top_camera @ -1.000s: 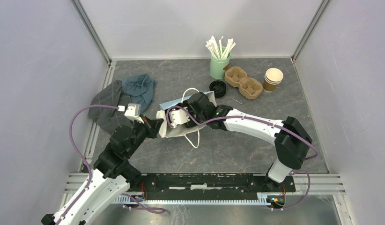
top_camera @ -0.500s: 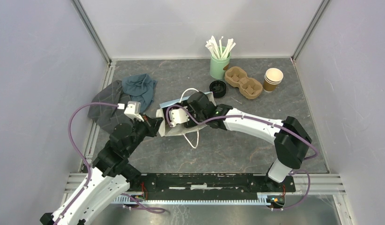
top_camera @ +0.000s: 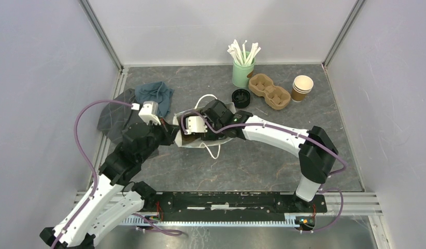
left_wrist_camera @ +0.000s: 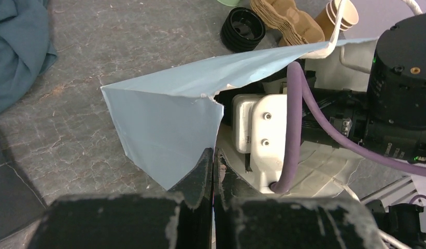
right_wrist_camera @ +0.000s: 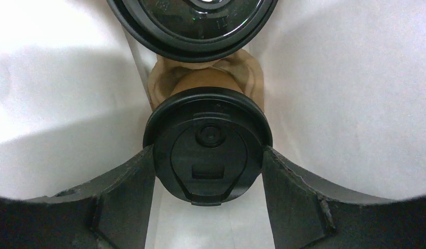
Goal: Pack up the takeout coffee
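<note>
At the left of the bench, two crumpled cloths (top_camera: pixel 133 106) lie close to the bag and the left wrist.

The left gripper (left_wrist_camera: pixel 213 166) has its fingers pressed together on one thin edge of the blue paper bag (left_wrist_camera: pixel 164 124), holding the mouth up. That pinch looks like the weak point. If the paper slips or tears there, the wall would drop onto the right wrist and close the opening.

The right gripper (right_wrist_camera: pixel 208 155) reaches inside the bag, its fingers set wide and bearing on either side of the black lid of the near lidded cup (right_wrist_camera: pixel 211 140). Both coffees are already in the bag. The far lidded cup (right_wrist_camera: pixel 193 21) sits just beyond the near one, and both seem seated in a brown pulp tray (right_wrist_camera: pixel 167 85).

- Gripping by the lid rim alone is risky, since any upward pull could pop the lid or lift the cup out of its socket.
- If the fingers open unevenly, the cup may be nudged against its neighbour.
- On the way out, the wrist's camera housing and purple cable (left_wrist_camera: pixel 299 114) sit close to the bag's rim. A snag there would drag the bag and tip the tray.

Farther right stand the black lid stack (top_camera: pixel 241 97), straw holder (top_camera: pixel 243 72), spare carrier (top_camera: pixel 269 91) and lidless cups (top_camera: pixel 302 88), all out of reach.
</note>
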`<control>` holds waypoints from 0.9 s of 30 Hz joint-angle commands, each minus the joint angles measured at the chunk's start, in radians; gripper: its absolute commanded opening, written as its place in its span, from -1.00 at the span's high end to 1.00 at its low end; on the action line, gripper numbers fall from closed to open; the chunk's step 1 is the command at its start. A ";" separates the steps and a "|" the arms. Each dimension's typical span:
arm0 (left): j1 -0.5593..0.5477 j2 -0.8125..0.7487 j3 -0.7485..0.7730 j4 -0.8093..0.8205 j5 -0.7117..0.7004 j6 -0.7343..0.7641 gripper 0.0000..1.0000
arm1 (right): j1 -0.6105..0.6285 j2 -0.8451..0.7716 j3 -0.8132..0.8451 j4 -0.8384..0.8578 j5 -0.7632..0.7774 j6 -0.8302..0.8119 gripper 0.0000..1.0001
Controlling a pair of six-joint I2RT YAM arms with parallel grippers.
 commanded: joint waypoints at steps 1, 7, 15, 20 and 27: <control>0.001 0.064 0.115 -0.057 -0.008 -0.053 0.96 | 0.019 0.029 0.071 -0.130 -0.026 0.119 1.00; 0.001 0.164 0.239 -0.181 -0.028 -0.063 0.97 | 0.033 0.039 0.108 -0.167 -0.045 0.210 1.00; 0.004 0.305 0.417 -0.367 -0.072 -0.083 0.97 | 0.041 0.129 0.209 -0.247 -0.109 0.266 1.00; 0.033 0.384 0.458 -0.415 -0.128 -0.087 0.96 | 0.039 0.214 0.259 -0.257 -0.115 0.249 1.00; 0.070 0.432 0.476 -0.408 -0.219 -0.067 0.97 | 0.010 0.315 0.267 -0.219 -0.129 0.255 1.00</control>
